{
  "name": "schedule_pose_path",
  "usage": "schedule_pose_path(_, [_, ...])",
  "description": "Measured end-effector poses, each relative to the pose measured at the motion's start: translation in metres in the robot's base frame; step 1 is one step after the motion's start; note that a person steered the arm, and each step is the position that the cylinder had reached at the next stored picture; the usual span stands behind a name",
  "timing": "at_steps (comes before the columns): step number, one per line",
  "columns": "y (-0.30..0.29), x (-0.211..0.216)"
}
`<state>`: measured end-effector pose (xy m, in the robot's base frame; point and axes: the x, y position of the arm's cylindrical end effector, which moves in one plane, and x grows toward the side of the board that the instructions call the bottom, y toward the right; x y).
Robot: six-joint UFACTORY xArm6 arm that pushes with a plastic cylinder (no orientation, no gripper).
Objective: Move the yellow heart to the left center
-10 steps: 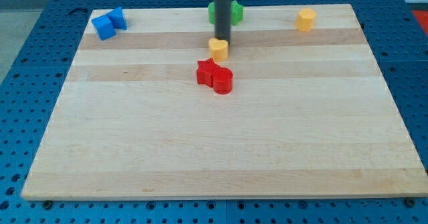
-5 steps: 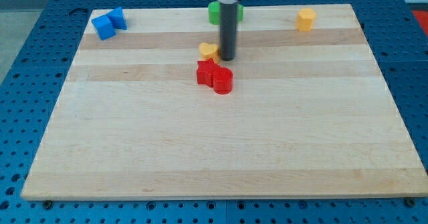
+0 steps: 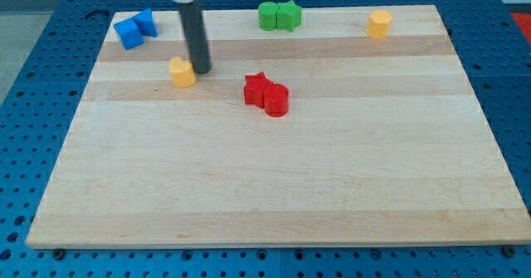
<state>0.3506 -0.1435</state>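
In the upper left part of the pale wooden surface (image 3: 274,187), my tip (image 3: 202,70), a bare rod holding nothing, touches the right side of the small yellow heart block (image 3: 181,71), mid-push leftward; the next move probably needs a push left and slightly down.

Pale, smooth matt wooden board (image 3: 274,178); perforated blue metal table (image 3: 25,79); smooth yellow heart (image 3: 182,71).

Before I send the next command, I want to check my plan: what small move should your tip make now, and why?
Probably keep pushing toward the view's left and slightly down. My tip sits just right of the yellow heart, seemingly touching it, and the heart lies short of the board's left edge and a little above its middle height.
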Motion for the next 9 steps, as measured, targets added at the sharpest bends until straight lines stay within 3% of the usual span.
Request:
schedule_pose_path(1, [-0.046,0.027])
schedule_pose_path(3, [-0.052,0.011])
schedule_pose_path(5, [-0.100,0.052])
schedule_pose_path(6, [-0.100,0.052])
schedule_pose_path(7, [-0.076,0.025])
schedule_pose_path(8, [-0.011,-0.015])
schedule_pose_path(9, [0.082,-0.024])
